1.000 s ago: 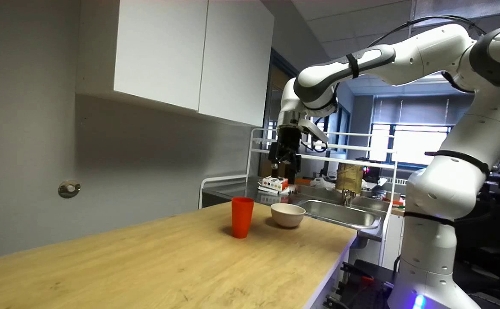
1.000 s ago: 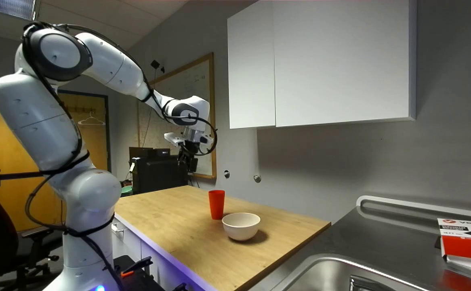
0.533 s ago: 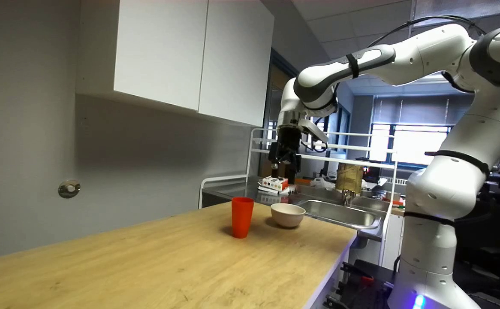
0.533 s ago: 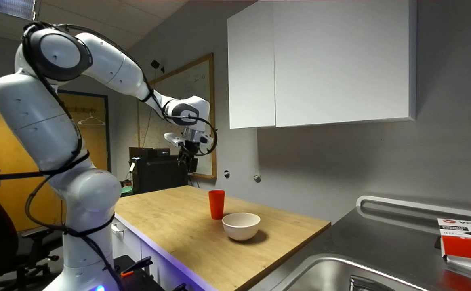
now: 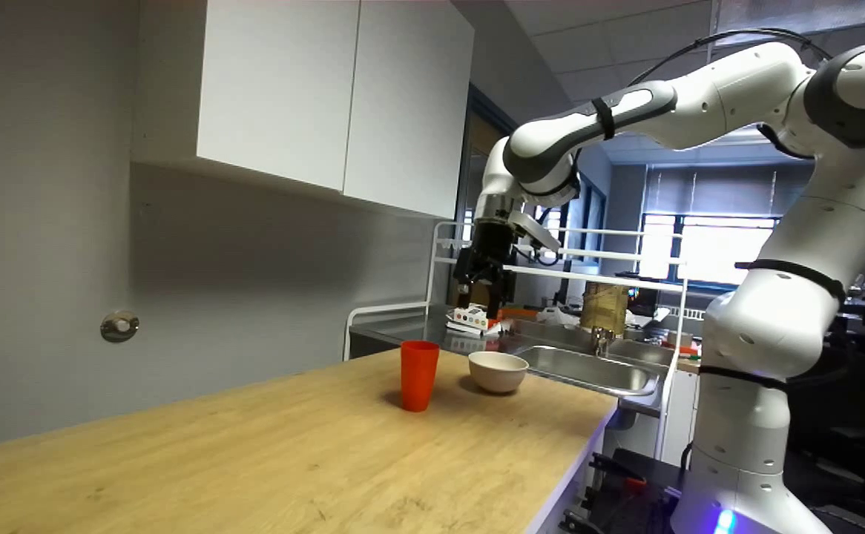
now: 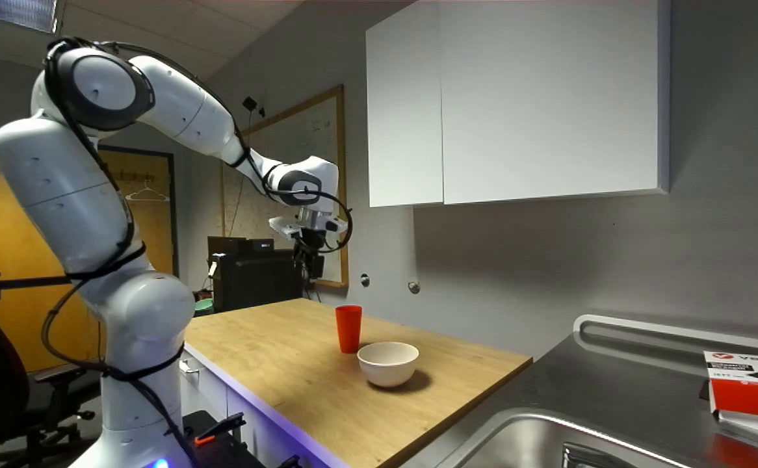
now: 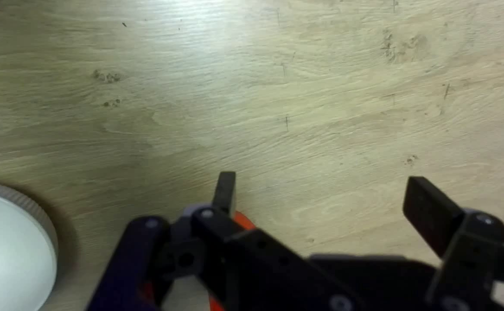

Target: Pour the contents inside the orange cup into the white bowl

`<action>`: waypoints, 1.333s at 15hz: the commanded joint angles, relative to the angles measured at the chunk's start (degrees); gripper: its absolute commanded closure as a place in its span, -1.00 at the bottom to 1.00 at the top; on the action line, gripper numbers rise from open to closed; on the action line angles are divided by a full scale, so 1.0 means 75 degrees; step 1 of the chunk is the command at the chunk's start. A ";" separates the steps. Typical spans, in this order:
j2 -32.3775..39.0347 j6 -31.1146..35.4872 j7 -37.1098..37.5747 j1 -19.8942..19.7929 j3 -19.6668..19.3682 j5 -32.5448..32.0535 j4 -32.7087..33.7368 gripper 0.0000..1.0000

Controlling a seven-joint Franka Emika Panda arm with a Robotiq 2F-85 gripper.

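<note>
The orange cup [image 5: 418, 376] stands upright on the wooden counter; it also shows in an exterior view [image 6: 348, 329]. In the wrist view only slivers of the orange cup [image 7: 244, 220] show behind one finger. Its contents are hidden. The white bowl [image 5: 498, 374] stands upright close beside the cup, apart from it. It also shows in an exterior view [image 6: 388, 369] and at the lower left of the wrist view [image 7: 7, 255]. My gripper [image 7: 321, 190] is open and empty, its fingers wide apart. In both exterior views the gripper [image 5: 478, 305] [image 6: 313, 266] hangs above the counter, higher than the cup.
The wooden counter [image 5: 269, 460] meets a dark worktop with a steel sink [image 6: 515, 448]. A red and white box [image 6: 753, 390] lies on that worktop. White wall cabinets [image 6: 515, 104] hang above the counter. A white rail rack [image 5: 432, 274] stands at the counter's end.
The arm has moved slightly in the last half second: the gripper has shifted a little sideways and slightly down, toward the cup's side. The cup and bowl have not moved.
</note>
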 commanded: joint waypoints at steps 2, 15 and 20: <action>0.0594 0.0569 0.0059 0.0104 0.0368 0.0054 0.0313 -1.00; 0.2240 0.1640 0.0389 0.0302 0.0994 -0.0984 0.1668 -1.00; 0.3139 0.1643 0.0620 0.0248 0.0897 -0.1522 0.2478 -1.00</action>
